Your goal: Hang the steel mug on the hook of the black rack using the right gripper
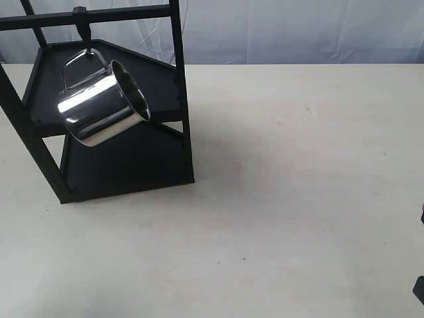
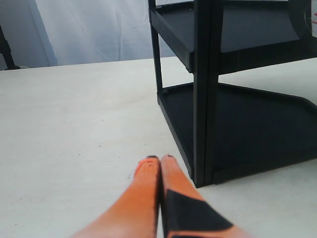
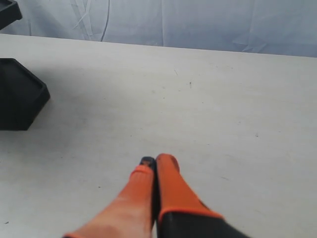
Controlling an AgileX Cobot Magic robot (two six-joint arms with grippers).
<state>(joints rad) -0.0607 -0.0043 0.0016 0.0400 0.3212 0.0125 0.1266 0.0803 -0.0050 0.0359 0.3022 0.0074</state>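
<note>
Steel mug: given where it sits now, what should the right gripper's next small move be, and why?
Probably none beyond staying clear. The steel mug already hangs by its handle from the hook on the black rack; the right gripper is shut, empty, over bare table.

Left gripper (image 2: 159, 159): orange fingers pressed together, tips well above the table (image 2: 74, 124), nothing between them. Black rack (image 2: 233, 99): two tray shelves and square posts, standing on the pale worktop; nearest post foot lower than the fingertips. White cloth backdrop (image 2: 99, 29) behind the worktop's far edge.
</note>
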